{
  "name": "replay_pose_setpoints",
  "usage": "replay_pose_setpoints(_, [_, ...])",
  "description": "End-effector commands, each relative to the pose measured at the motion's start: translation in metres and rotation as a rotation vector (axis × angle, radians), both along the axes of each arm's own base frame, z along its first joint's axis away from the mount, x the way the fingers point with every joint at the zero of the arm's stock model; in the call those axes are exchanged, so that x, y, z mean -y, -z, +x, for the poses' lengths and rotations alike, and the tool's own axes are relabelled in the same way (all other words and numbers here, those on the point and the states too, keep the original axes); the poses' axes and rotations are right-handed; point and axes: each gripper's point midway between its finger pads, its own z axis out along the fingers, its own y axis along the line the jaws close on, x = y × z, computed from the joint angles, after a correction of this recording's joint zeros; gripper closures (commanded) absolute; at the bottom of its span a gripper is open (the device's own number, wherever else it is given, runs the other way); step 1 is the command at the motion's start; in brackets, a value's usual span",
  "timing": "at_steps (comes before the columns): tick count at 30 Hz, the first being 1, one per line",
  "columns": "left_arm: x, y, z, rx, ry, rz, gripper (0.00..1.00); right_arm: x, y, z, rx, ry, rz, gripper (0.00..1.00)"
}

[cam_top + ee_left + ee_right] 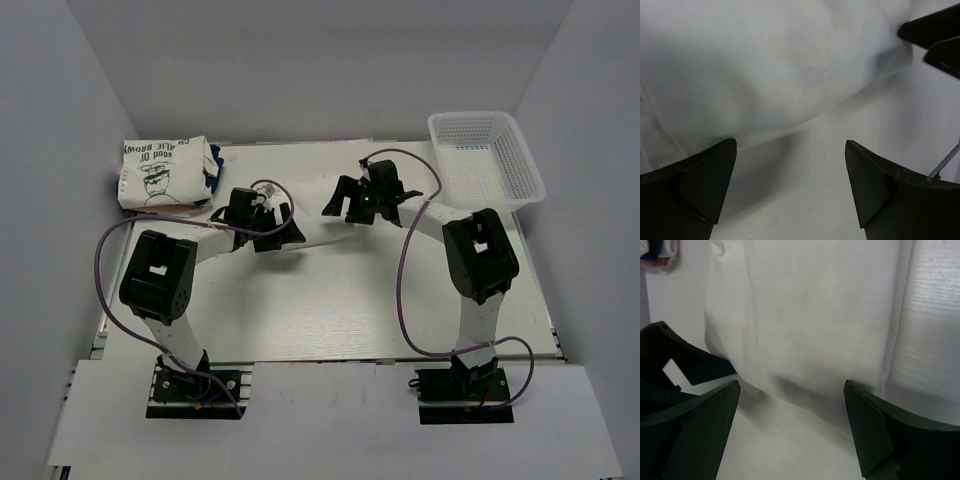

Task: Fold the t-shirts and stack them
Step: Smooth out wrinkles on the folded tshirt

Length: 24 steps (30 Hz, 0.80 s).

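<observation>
So, a stack of folded tees (163, 175) sits done at the far left corner. My left gripper (270, 228) hovers with fingers spread, empty, at the next tee (810, 315) lying mid-table toward the far edge; my right gripper (352, 203) is likewise spread and empty. I judge folding it and stacking remain.

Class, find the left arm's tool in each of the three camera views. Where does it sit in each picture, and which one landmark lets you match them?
Top external: the left tool sits left of centre, pointing towards the other arm.
Left wrist: the left tool is open, its dark tips in the bottom corners.
Right wrist: the left tool shows as a dark shape at the left edge.
Shared landmark: the spread white t-shirt.
</observation>
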Motion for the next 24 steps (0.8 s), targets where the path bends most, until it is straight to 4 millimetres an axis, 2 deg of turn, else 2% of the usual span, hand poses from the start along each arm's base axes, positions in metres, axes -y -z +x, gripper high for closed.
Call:
replay_pose_setpoints(1, [-0.015,0.011,0.005,-0.019,-0.067,0.048,0.0,0.009,0.035,-0.009,-0.105,0.022,-0.026,0.1])
replay_pose_setpoints(2, [-0.017,0.02,0.0,-0.048,-0.066,0.058,0.0,0.01,0.043,-0.011,-0.123,0.018,-0.031,0.1])
replay_pose_setpoints(5, [-0.018,0.017,-0.005,-0.049,-0.066,0.059,0.0,0.011,0.045,-0.011,-0.121,0.012,-0.036,0.1])
replay_pose_setpoints(7, [-0.014,0.001,-0.008,-0.015,-0.045,0.055,0.0,0.015,0.04,-0.013,-0.11,0.014,-0.065,0.1])
replay_pose_setpoints(9, [-0.011,-0.028,-0.002,0.06,-0.03,0.058,0.0,0.022,0.036,-0.009,-0.097,0.036,-0.096,0.1])
replay_pose_setpoints(10, [-0.009,-0.04,0.0,0.092,-0.012,0.043,0.0,0.022,0.022,-0.008,-0.054,0.022,-0.102,0.1])
replay_pose_setpoints(11, [-0.007,-0.055,0.005,0.143,0.023,0.047,0.0,0.024,0.016,-0.006,-0.039,0.022,-0.112,0.1])
replay_pose_setpoints(12, [-0.011,-0.073,0.012,0.186,0.009,0.075,0.0,0.023,-0.006,-0.004,0.032,-0.008,-0.11,0.1])
replay_pose_setpoints(13, [-0.016,-0.068,0.01,0.167,-0.006,0.099,0.0,0.023,-0.013,-0.002,0.065,-0.019,-0.11,0.1])
replay_pose_setpoints(14, [-0.016,-0.083,0.018,0.196,-0.021,0.103,0.0,0.021,-0.028,-0.003,0.101,-0.041,-0.095,0.1])
replay_pose_setpoints(15, [-0.024,-0.087,0.022,0.201,-0.033,0.122,0.0,0.021,-0.032,-0.005,0.124,-0.07,-0.1,0.1])
replay_pose_setpoints(17, [-0.034,-0.089,0.031,0.182,-0.077,0.168,0.0,0.023,-0.051,-0.008,0.19,-0.107,-0.117,0.1])
replay_pose_setpoints(18, [-0.039,-0.082,0.035,0.159,-0.097,0.202,0.0,0.024,-0.056,-0.009,0.2,-0.107,-0.117,0.1])
replay_pose_setpoints(19, [-0.044,-0.083,0.041,0.163,-0.124,0.231,0.0,0.025,-0.055,-0.014,0.2,-0.12,-0.118,0.1])
replay_pose_setpoints(20, [-0.044,-0.08,0.042,0.155,-0.116,0.241,0.0,0.027,-0.068,-0.015,0.235,-0.12,-0.11,0.1])
replay_pose_setpoints(22, [-0.047,-0.072,0.049,0.127,-0.124,0.254,0.0,0.03,-0.066,-0.02,0.235,-0.115,-0.117,0.1])
replay_pose_setpoints(24, [-0.051,-0.065,0.054,0.094,-0.146,0.282,0.0,0.036,-0.075,-0.024,0.255,-0.104,-0.124,0.1])
